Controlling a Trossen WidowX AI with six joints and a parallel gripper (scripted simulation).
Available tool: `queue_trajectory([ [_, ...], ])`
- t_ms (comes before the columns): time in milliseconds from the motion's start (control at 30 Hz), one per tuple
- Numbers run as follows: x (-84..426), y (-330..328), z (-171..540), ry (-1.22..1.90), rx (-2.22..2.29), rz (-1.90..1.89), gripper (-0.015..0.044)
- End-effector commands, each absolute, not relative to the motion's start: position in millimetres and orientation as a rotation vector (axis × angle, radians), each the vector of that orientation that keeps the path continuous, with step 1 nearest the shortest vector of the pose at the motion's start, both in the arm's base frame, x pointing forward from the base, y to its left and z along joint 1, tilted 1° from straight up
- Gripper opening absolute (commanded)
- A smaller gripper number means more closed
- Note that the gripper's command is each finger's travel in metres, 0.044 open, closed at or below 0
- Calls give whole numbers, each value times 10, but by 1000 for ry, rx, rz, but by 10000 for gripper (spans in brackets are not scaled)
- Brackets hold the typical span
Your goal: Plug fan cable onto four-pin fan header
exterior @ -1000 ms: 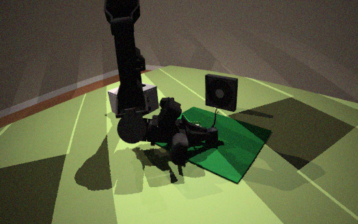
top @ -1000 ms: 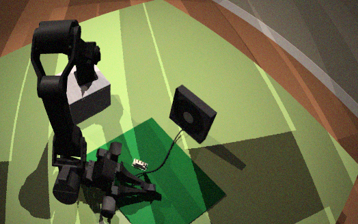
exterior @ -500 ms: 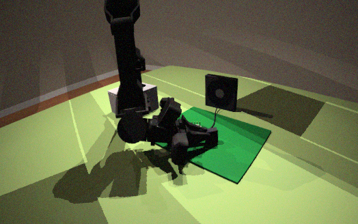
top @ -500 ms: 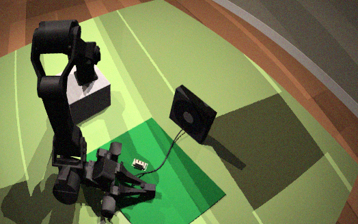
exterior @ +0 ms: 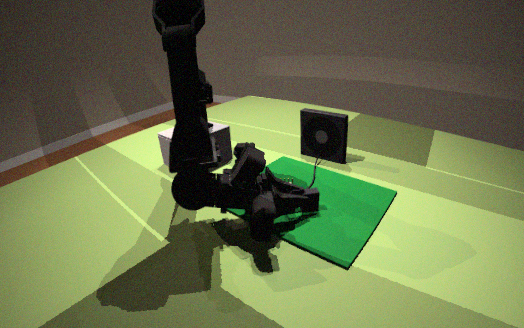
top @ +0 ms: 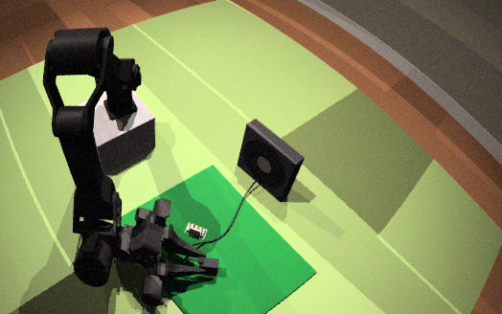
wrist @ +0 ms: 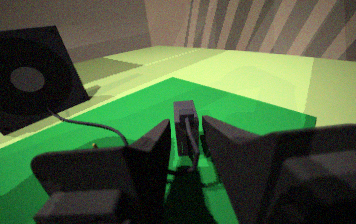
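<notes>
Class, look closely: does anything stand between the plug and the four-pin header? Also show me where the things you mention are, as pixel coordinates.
Yes: one finger of the gripper [top: 211,260] [exterior: 311,192] [wrist: 186,131] stands between the plug [wrist: 184,111] and the header [top: 201,234].

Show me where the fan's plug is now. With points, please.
In the wrist view, the plug [top: 210,264] [exterior: 312,200] [wrist: 184,108] is near the middle, between the pincer's [top: 206,260] [exterior: 306,196] [wrist: 186,119] fingertips with a gap on either side, above the green board [top: 268,268] [exterior: 345,220] [wrist: 240,107].
</notes>
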State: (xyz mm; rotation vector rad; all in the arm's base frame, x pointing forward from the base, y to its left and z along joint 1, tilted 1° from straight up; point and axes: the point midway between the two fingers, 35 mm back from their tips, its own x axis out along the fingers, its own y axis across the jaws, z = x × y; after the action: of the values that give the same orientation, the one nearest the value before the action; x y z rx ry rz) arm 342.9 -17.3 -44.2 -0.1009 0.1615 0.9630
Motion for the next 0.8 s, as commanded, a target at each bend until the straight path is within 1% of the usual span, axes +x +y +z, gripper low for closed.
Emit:
queue_trajectory([
  [0,3429,-173,-442,162,-101,963,140],
  [767,3424,-199,-454,166,-104,961,140],
])
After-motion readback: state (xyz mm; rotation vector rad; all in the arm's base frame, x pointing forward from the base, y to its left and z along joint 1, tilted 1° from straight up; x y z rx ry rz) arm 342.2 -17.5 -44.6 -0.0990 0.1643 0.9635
